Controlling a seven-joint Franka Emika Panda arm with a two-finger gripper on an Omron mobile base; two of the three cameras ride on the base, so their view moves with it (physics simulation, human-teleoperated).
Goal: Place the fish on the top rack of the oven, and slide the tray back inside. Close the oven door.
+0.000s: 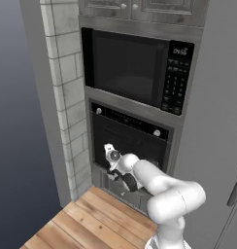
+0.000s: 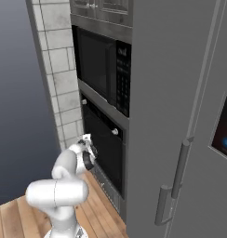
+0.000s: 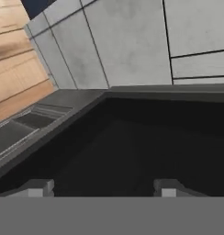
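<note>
While the oven door (image 1: 127, 141) stands upright and closed, the arm reaches in low.
Gripper (image 3: 103, 187) sits right up against that black panel, fingertips (image 3: 40, 187) spread apart, nothing between them.

We see a black oven door (image 1: 127, 138), pale grey tiled wall (image 1: 67, 97), and warm brown plank floor (image 1: 91, 221).

Showing: one oven (image 1: 130, 138) with two silver knobs (image 1: 157, 133), one microwave (image 1: 135, 68) at twelve o'clock, one gripper (image 1: 110, 154).
</note>
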